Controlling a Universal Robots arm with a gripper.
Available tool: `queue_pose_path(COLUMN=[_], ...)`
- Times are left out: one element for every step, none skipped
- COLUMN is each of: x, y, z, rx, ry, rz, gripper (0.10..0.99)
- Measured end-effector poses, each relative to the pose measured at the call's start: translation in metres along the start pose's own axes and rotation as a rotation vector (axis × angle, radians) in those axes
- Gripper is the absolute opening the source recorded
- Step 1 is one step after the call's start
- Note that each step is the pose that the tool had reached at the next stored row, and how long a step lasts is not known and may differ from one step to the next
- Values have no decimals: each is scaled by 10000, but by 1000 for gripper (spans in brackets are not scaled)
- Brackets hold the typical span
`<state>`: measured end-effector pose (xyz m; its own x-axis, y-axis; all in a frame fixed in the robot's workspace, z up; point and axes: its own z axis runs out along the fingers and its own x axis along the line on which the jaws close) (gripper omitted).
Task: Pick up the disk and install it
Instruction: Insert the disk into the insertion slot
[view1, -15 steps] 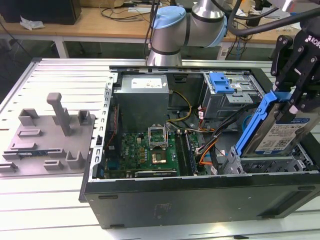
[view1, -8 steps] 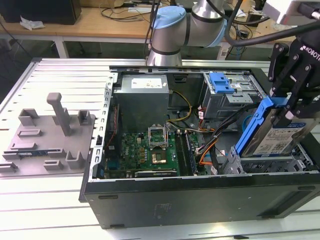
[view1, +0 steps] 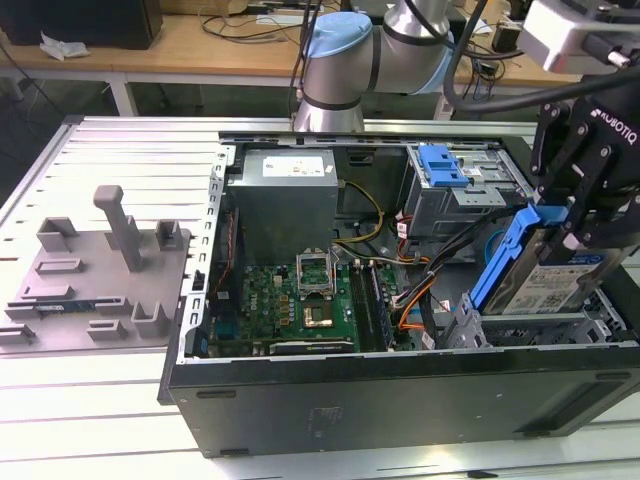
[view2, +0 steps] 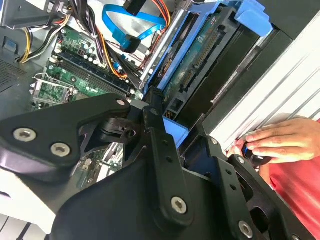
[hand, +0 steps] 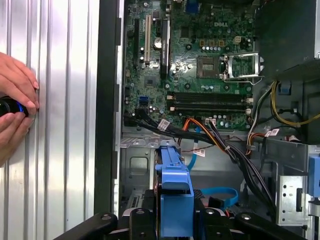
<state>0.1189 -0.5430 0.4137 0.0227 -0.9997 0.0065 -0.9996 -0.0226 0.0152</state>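
Disk: flat silver hard drive in a bright blue plastic carrier (view1: 550, 290), tilted on edge at the exterior view's right end of the case, lower end at the grey metal bay (contact unclear).
Jaws: clamped on the carrier's upper end, disk hanging below them.
Arm: black gripper (view1: 572, 225) reaches down from above.
Case: open black computer tower (view1: 350, 400), green motherboard (view1: 290, 300) exposed.
Person: hand (hand: 15, 105) on the ribbed metal table (view1: 120, 150) beside the case.

disk (view1: 548, 288) framed in glossy blue plastic; hand (view1: 563, 218) matt black.
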Motion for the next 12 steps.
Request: queue_pose_path(x=[0, 1, 1, 1, 2, 2, 3, 3, 3, 3, 3, 3], y=[0, 0, 0, -1, -1, -1, -1, -1, -1, -1, -1, -1], z=[11, 21, 34, 43, 48, 49, 48, 48, 50, 51, 51, 51], rx=[0, 0, 0, 0, 0, 1, 0, 0, 0, 1, 0, 0], ry=[0, 1, 1, 1, 1, 1, 5, 5, 2, 2, 1, 0], rz=[0, 0, 0, 0, 0, 0, 0, 0, -1, 0, 0, -1], gripper=[365, 365, 365, 365, 365, 365, 376, 435, 435, 502, 502, 502])
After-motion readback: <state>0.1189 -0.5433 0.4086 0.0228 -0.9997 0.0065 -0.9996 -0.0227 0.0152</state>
